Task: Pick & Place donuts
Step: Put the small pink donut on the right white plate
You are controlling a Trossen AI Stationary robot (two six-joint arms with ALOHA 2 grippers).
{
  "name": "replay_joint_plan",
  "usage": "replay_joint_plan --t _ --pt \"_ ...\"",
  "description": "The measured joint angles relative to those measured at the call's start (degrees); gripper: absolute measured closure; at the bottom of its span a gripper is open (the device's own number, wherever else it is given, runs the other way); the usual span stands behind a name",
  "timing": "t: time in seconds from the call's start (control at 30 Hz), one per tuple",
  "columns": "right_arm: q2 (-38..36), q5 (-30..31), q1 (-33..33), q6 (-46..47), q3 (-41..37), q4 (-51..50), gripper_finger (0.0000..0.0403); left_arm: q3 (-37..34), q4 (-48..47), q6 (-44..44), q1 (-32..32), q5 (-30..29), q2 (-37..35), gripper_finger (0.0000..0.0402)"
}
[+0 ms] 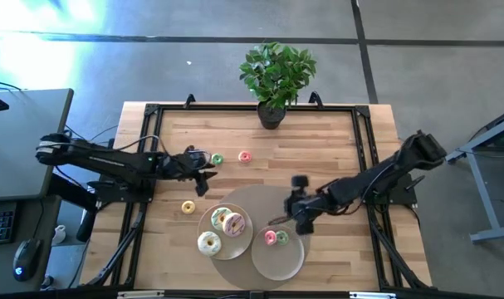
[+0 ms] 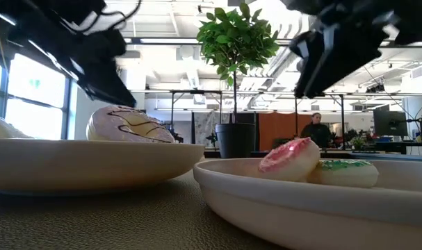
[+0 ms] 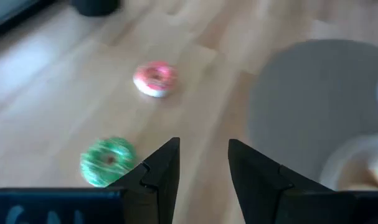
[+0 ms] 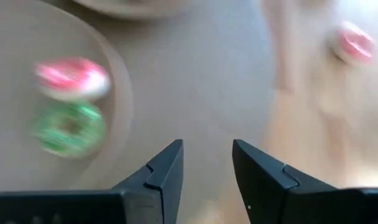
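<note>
The left gripper [image 1: 203,176] hangs over the bare wood at the table's left, its fingers [image 3: 160,174] apart and holding nothing. Just beside it lies a green mini donut [image 1: 217,159], with a pink mini donut [image 1: 244,156] a little farther right; both sit on the wood, apart from each other. A yellow mini donut [image 1: 188,207] lies alone nearer the front edge. On the grey mat [image 1: 264,199], the left plate [image 1: 245,239] carries three larger donuts [image 1: 232,223], two overlapping and the third a little apart. The right plate [image 1: 281,262] holds a pink mini [image 1: 271,237] and a green mini [image 1: 282,237] side by side. The right gripper [image 1: 305,224] hovers over the mat just beside that plate, its fingers [image 4: 167,177] apart and empty. A potted plant [image 1: 276,79] stands at the table's far edge.
</note>
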Motion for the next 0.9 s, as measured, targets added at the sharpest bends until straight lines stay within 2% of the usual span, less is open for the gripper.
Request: replay_joint_plan --t 0.07,0.13,0.27,0.4,0.5,0.6,0.7,0.9 --pt "-1.69 2.14 -1.24 2.62 -0.11 -5.61 0.0271 0.04 3.3 1.39 0.17 -2.83 3.58 0.0266" --pt "-2.64 3.33 -2.57 5.58 -0.13 -10.37 0.0274 1.27 4.62 3.58 1.11 -2.53 7.09 0.0266" --pt "-2.98 5.12 -4.69 9.44 -0.15 -15.72 0.0274 6.64 5.29 5.67 3.49 0.33 14.7 0.0266" --pt "-2.71 7.75 -6.42 9.14 -0.15 -15.89 0.0274 14.14 4.99 11.11 6.34 4.98 22.48 0.0266" --pt "-2.71 10.39 -7.69 11.19 -0.15 -15.4 0.0274 20.57 1.45 12.13 8.87 10.1 28.7 0.0266" --pt "-2.71 14.38 -8.67 14.21 -0.15 -15.95 0.0274 26.66 -3.77 11.82 10.54 12.05 35.38 0.0266" --pt "-2.71 15.8 -9.38 15.55 -0.15 -17.7 0.0274 31.42 -6.92 11.46 11.4 11.09 41.24 0.0266" --pt "-2.68 10.97 -8.74 16.86 -0.17 -18.9 0.0274 37.25 -7.71 9.9 12.02 3.64 49.17 0.0266"
